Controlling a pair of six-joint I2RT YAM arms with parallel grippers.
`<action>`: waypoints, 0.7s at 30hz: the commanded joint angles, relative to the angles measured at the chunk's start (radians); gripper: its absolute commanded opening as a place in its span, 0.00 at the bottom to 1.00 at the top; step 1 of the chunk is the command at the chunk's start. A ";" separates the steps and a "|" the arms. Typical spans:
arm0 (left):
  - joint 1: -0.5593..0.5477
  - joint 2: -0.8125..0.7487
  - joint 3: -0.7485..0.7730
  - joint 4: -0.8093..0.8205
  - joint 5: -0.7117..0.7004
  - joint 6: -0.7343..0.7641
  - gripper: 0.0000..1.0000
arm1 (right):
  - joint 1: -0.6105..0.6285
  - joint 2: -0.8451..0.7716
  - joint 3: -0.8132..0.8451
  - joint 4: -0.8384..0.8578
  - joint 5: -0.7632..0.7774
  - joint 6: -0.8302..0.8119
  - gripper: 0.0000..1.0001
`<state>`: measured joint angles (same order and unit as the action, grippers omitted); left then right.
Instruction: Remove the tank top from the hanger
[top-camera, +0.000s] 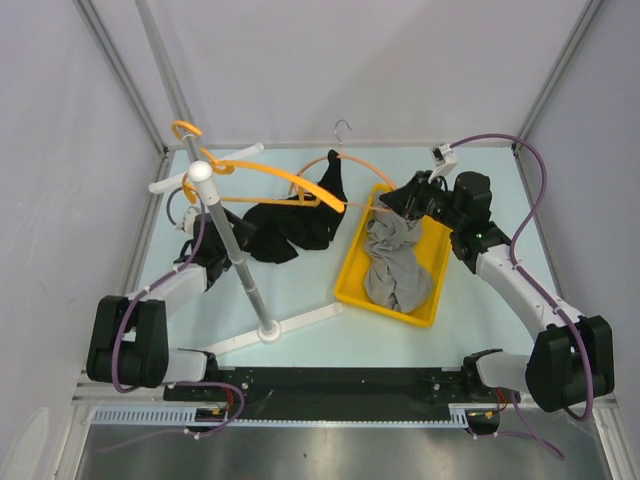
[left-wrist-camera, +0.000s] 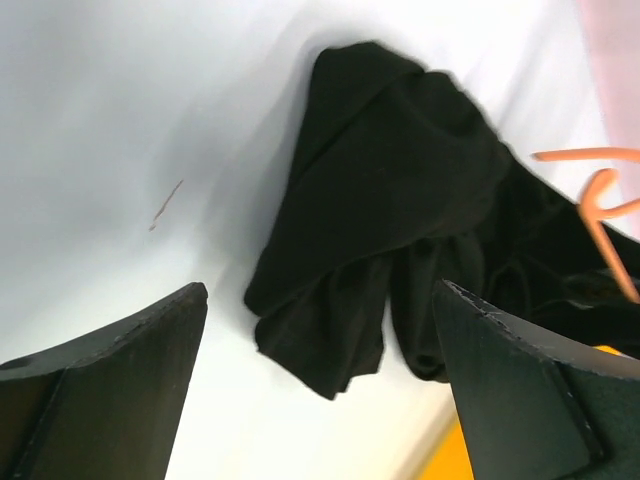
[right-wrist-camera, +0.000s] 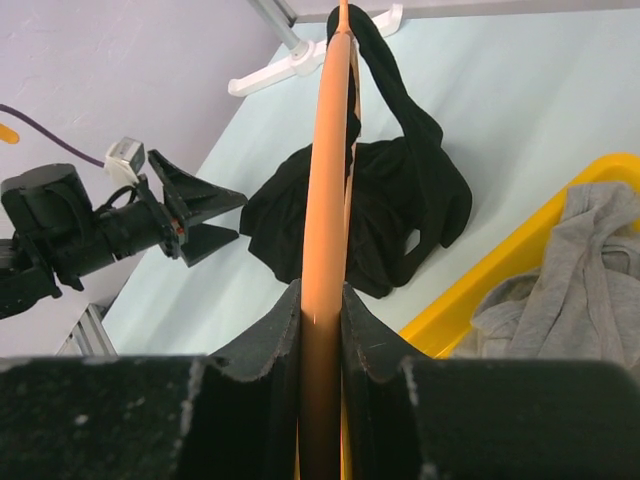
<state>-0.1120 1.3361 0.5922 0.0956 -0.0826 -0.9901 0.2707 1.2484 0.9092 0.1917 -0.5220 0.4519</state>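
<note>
Right claw (right-wrist-camera: 322, 302) tight around hanger (right-wrist-camera: 325, 180)

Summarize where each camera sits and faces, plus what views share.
Top: above and behind the robot, looking down at the table; left arm and right arm show.
Left wrist: on the left arm, facing the tank top past its open left gripper.
Right wrist: looks along the hanger clamped in the right gripper, toward the left arm.
Shared: all three show the tank top.
</note>
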 joint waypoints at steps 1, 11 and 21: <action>-0.017 0.047 -0.017 0.044 -0.013 -0.051 0.96 | -0.005 -0.041 0.051 0.083 -0.029 0.011 0.00; -0.020 0.118 -0.049 0.177 0.035 -0.087 0.32 | -0.005 -0.075 0.062 0.065 -0.064 0.036 0.00; 0.000 -0.204 0.006 -0.161 -0.256 -0.070 0.00 | -0.034 -0.132 0.034 -0.052 -0.017 -0.175 0.00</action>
<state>-0.1253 1.2915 0.5602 0.1104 -0.1589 -1.0477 0.2497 1.1587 0.9096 0.1341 -0.5667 0.4141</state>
